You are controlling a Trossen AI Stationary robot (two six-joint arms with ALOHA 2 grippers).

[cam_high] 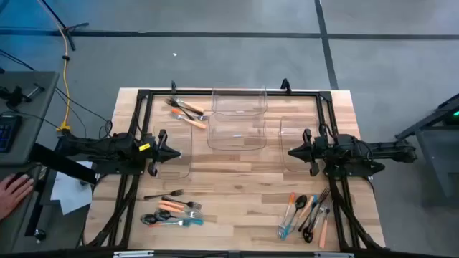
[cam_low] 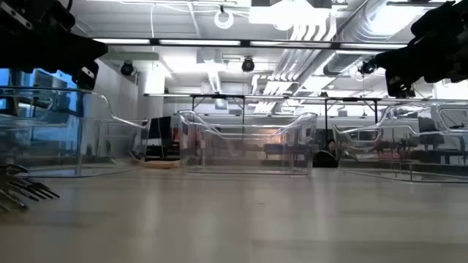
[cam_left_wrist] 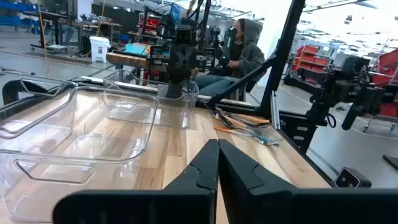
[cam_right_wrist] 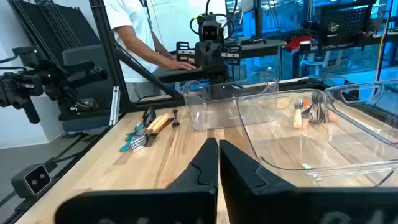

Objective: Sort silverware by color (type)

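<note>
On the far left of the high view a person's hand [cam_high: 14,192] rests on a grey side desk, cut off by the frame edge. Beside it the left gripper [cam_high: 176,153] hovers over the pale, planked wooden table [cam_high: 237,193], its dark fingers pressed together with nothing between them. Below it, toward the near edge, lies a loose cluster of silverware [cam_high: 172,209]: thin pieces with orange, teal and black handles, too tangled to count. Another small bunch, orange-handled pieces [cam_high: 188,113] mixed with black ones, sits at the far left corner next to two clear, round-cornered plastic bins [cam_high: 239,118]. A third bin [cam_high: 183,154] is under the left gripper and a fourth [cam_high: 295,147] is beside the right one; their transparent walls are hard to trace. The right gripper [cam_high: 290,152] hangs at mid-table, fingers likewise closed and holding nothing. Well below it, the right-hand pile [cam_high: 307,215] fans out near the front corner, clear of both grippers.
</note>
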